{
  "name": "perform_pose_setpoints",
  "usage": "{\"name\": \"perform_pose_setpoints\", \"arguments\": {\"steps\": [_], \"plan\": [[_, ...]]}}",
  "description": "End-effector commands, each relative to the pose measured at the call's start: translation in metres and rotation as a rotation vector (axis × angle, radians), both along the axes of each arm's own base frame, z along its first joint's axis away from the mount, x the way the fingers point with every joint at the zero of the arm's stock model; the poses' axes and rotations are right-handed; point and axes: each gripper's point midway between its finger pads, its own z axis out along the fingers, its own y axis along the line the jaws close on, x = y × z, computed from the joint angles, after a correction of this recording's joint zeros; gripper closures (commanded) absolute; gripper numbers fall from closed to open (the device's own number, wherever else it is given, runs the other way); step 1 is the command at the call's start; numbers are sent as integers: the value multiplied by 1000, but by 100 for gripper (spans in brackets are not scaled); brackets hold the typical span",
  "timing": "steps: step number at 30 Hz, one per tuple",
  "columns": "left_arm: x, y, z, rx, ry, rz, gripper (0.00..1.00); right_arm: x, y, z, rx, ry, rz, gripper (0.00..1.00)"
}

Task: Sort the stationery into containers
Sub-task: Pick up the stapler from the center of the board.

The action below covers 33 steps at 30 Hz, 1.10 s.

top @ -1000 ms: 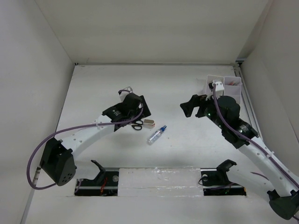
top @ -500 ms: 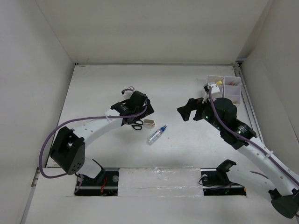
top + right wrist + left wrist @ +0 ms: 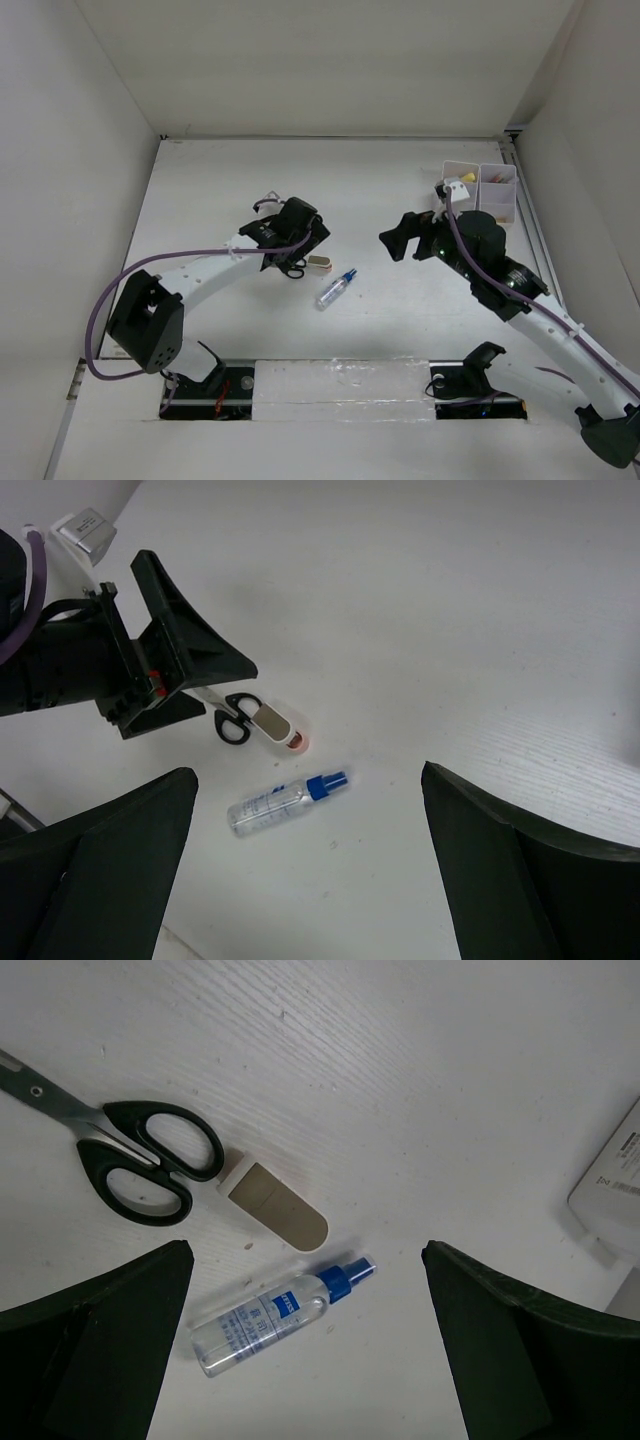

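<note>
Just beneath wide-spread left jaws: scissors (image 3: 140, 1158), beige eraser (image 3: 275, 1203), blue-capped bottle (image 3: 270, 1318).

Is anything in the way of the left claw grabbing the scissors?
Nothing visible blocks it. The left claw is open, and the scissors lie uncovered on the table. The beige eraser sits beside their handles, so it might get bumped.

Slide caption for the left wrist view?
Open left hand hovers over black-handled scissors, beige eraser and blue-capped clear bottle on the white table.
</note>
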Motion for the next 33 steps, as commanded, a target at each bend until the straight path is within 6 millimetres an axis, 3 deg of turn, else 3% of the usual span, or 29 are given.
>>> {"name": "perform_pose_setpoints", "arguments": {"steps": [1,11,19,20,23,25,28,33], "plan": [[0,-2,7,-46,-9,59,0,-2,1,11,15,-49,8,0],[1,-24,-5,-47,23,-13,0,2,-21,16,43,-54,-125,0],[2,-20,22,-22,-50,-40,0,2,-24,12,42,-31,-150,0],[3,-17,32,-25,-78,-40,0,4,-29,7,35,-2,-189,0],[0,-13,32,9,-99,-89,0,15,-75,-2,-2,56,-462,0],[1,-14,43,6,-123,-103,0,20,-83,-3,-2,69,-487,0],[1,-11,48,26,-135,-116,0,15,-72,7,56,38,-390,0],[-7,-7,36,13,-91,-87,0,9,-68,5,70,39,-356,0]]}}
